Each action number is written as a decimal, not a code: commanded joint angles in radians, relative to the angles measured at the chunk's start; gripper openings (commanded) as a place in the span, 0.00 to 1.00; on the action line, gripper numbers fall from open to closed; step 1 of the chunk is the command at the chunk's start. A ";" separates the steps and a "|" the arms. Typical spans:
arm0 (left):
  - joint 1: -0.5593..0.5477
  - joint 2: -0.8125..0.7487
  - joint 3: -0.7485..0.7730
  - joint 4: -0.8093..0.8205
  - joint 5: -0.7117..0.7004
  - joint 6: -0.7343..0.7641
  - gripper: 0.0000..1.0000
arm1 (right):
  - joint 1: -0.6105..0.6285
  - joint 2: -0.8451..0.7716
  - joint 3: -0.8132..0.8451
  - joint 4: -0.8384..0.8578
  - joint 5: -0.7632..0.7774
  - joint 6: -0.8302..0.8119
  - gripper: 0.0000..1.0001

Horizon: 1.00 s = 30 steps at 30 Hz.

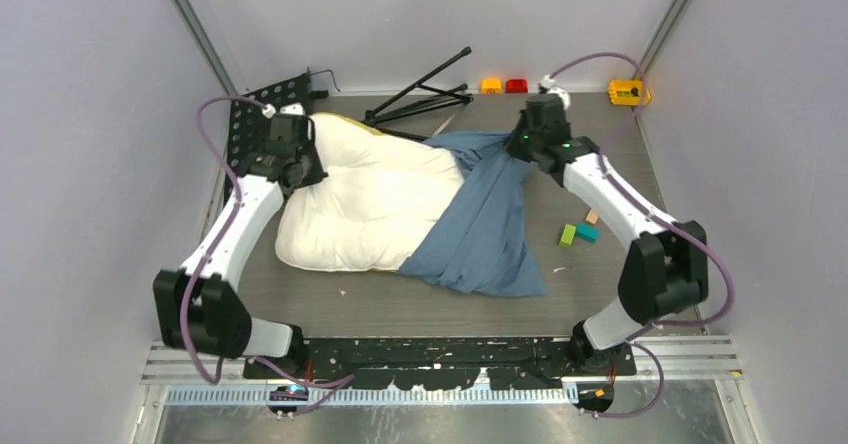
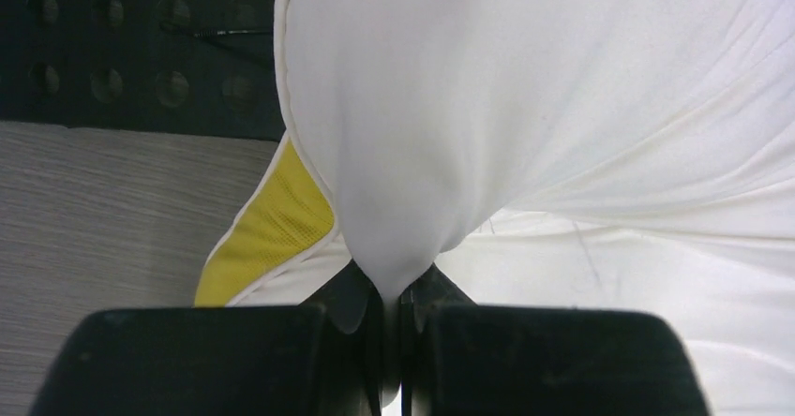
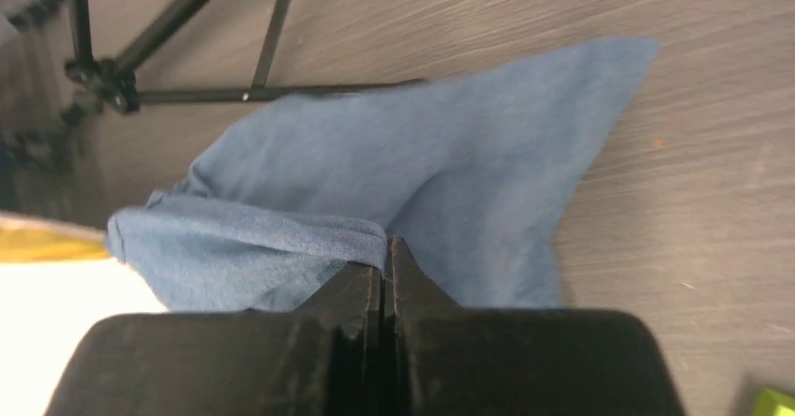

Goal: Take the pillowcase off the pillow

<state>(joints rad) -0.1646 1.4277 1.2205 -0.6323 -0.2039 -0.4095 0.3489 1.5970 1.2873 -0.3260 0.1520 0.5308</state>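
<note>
The cream-white pillow (image 1: 365, 204) lies left of centre on the table, its right end still under the dusty blue pillowcase (image 1: 487, 229). My left gripper (image 1: 296, 156) is shut on a pinch of the pillow's white fabric (image 2: 403, 154) near its far left corner, where yellow piping (image 2: 272, 233) shows. My right gripper (image 1: 520, 142) is shut on the pillowcase's hem (image 3: 281, 238) at the far right and holds it raised, so the blue cloth hangs stretched down to the table. The pillowcase (image 3: 441, 172) spreads out beyond the fingers.
A black folded tripod (image 1: 425, 94) lies at the back, close to the pillowcase, and shows in the right wrist view (image 3: 169, 51). Small green, teal and tan blocks (image 1: 580, 230) lie right of the cloth. A black perforated plate (image 1: 262, 104) stands at the back left.
</note>
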 commanded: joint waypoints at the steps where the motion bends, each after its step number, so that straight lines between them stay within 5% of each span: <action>1: 0.020 -0.213 -0.047 0.061 -0.075 -0.023 0.00 | -0.134 -0.142 -0.047 0.077 0.029 0.136 0.00; 10: 0.022 -0.389 -0.035 -0.008 -0.177 -0.021 0.00 | -0.260 -0.232 -0.010 -0.109 0.252 0.216 0.00; 18: 0.022 -0.407 -0.090 0.135 -0.032 -0.086 0.00 | -0.269 -0.273 0.001 0.029 -0.028 0.165 0.00; 27: 0.022 -0.233 0.186 0.359 0.139 0.001 0.00 | -0.270 -0.102 0.543 -0.009 -0.223 0.131 0.00; 30: 0.021 -0.284 0.169 0.459 0.120 0.015 0.00 | -0.269 -0.160 0.554 0.080 -0.248 0.125 0.00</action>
<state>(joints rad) -0.1707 1.2453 1.3045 -0.4404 -0.0322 -0.4606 0.1116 1.5547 1.7332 -0.4473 -0.0925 0.6846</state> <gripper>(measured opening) 0.039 0.028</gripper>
